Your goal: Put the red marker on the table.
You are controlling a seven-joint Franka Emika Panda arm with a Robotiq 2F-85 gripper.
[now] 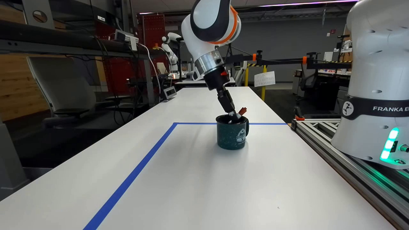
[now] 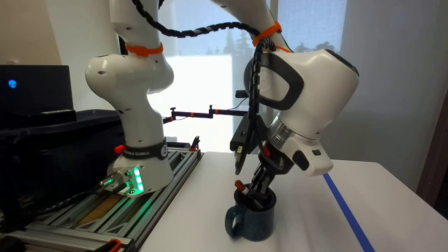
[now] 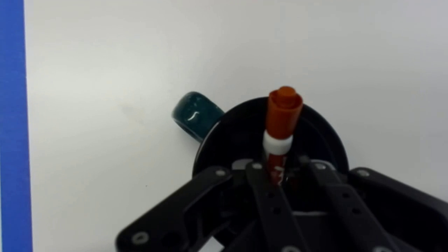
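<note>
Black claw [image 3: 284, 164] pinches the red marker [image 3: 282, 120] jutting from the teal mug [image 1: 228, 136] on the table [image 1: 204, 185].

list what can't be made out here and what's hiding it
Lower end of the red marker: in both exterior views, hidden by the dark teal mug.
Lettering on the logo: in an exterior view, too small.
Near end of the table: in an exterior view, bottom edge cuts it.
</note>
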